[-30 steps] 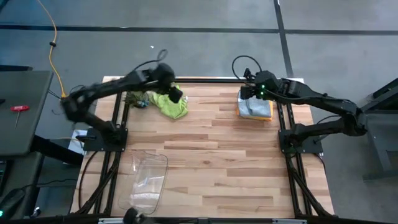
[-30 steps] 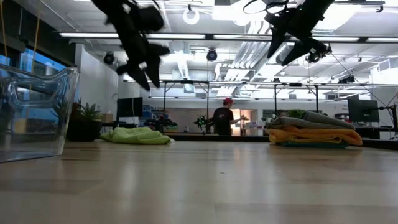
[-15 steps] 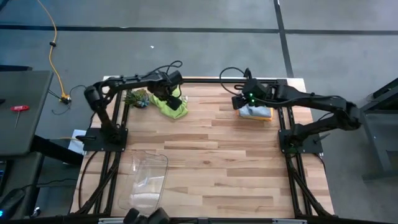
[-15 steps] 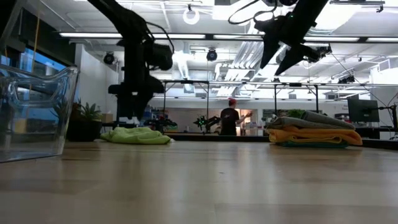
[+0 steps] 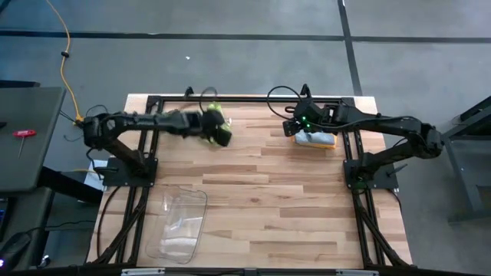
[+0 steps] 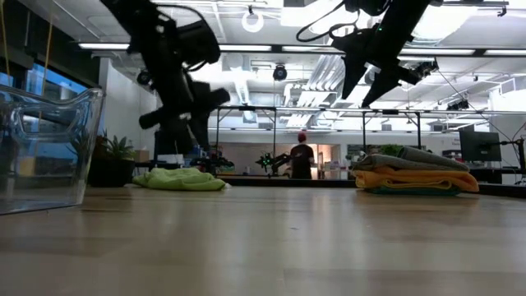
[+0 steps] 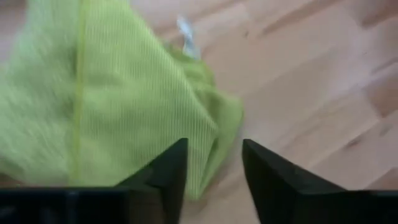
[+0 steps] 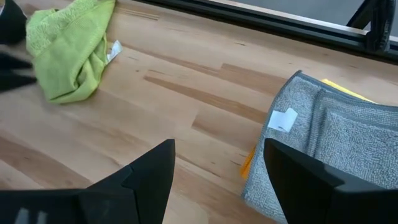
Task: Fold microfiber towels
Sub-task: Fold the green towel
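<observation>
A crumpled lime green towel [image 7: 93, 93] lies on the wood at the table's far left [image 6: 181, 178] [image 8: 68, 56]. My left gripper [image 7: 214, 168] hangs open just above its edge, and the low view shows the gripper [image 6: 187, 123] clear of the cloth. At the far right, folded towels lie in a stack [image 6: 415, 177] with a grey one [image 8: 329, 149] on top and orange and teal ones beneath. My right gripper [image 8: 217, 168] stands open in the air beside the stack's left side [image 5: 295, 126], touching nothing.
A clear plastic bin [image 5: 184, 222] lies on the table's near left, large in the low view [image 6: 41, 148]. A black frame rail [image 8: 249, 18] runs along the far edge. A person [image 6: 300, 156] stands in the room beyond. Bare wood lies between the two towel spots.
My left gripper has sunk toward the green towel, shifted a little toward the near edge and rolled at the wrist. My right gripper has moved off the stack toward the table's left and come down somewhat. The towels lie as before.
</observation>
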Action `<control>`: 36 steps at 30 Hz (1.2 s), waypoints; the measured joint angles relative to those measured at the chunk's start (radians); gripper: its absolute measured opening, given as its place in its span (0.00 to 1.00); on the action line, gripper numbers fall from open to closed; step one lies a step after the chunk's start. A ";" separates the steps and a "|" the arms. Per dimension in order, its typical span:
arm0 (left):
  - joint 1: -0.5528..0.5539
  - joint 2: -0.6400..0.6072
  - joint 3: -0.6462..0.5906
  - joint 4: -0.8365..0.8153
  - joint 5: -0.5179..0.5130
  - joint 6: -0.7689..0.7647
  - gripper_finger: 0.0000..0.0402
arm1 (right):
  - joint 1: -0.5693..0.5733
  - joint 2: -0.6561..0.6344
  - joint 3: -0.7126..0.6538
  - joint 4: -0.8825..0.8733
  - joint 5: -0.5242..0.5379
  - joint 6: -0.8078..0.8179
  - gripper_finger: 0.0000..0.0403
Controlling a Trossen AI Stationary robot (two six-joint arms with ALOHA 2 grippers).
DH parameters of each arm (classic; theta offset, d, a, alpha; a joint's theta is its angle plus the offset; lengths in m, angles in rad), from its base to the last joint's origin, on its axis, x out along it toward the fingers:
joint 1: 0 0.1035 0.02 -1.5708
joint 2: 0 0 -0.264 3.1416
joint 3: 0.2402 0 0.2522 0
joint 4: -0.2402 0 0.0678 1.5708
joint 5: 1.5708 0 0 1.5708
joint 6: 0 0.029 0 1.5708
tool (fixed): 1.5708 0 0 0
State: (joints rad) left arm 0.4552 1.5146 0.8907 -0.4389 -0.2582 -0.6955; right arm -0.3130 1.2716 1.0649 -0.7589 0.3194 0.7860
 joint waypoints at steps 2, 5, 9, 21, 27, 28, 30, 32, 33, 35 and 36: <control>-0.054 0.002 -0.073 0.077 -0.061 -0.065 0.25 | 0.000 0.000 0.000 0.001 -0.002 0.001 0.59; -0.090 0.030 -0.131 0.173 -0.129 -0.133 0.06 | 0.000 0.000 0.000 0.010 0.001 0.008 0.59; -0.072 0.082 -0.116 0.234 -0.196 -0.142 0.02 | 0.000 0.000 0.000 0.031 0.003 0.027 0.59; -0.055 0.272 -0.092 0.309 -0.215 -0.289 0.00 | 0.000 0.000 0.000 0.028 -0.042 0.020 0.59; -0.252 0.270 -0.082 0.391 -0.091 -0.253 0.00 | 0.000 0.000 0.000 0.026 -0.042 -0.012 0.59; -0.295 0.270 -0.077 0.388 -0.082 -0.231 0.00 | 0.000 0.000 0.000 0.025 -0.042 -0.020 0.59; -0.379 0.270 -0.076 0.377 -0.076 -0.198 0.00 | 0.000 0.000 0.000 0.025 -0.042 -0.035 0.59; -0.457 0.268 -0.074 0.355 -0.079 -0.197 0.00 | 0.000 0.000 0.000 0.025 -0.042 -0.045 0.59; -0.487 0.268 -0.073 0.346 -0.082 -0.195 0.00 | 0.000 0.000 0.000 0.026 -0.042 -0.046 0.59; -0.530 0.263 -0.073 0.345 -0.081 -0.192 0.00 | 0.000 0.000 0.000 0.029 -0.042 -0.047 0.59; -0.543 0.253 -0.073 0.338 -0.075 -0.185 0.00 | 0.000 0.000 0.000 0.036 -0.049 -0.052 0.59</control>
State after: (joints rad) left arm -0.0875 1.7681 0.8181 -0.1014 -0.3331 -0.8801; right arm -0.3130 1.2713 1.0649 -0.7228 0.2702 0.7338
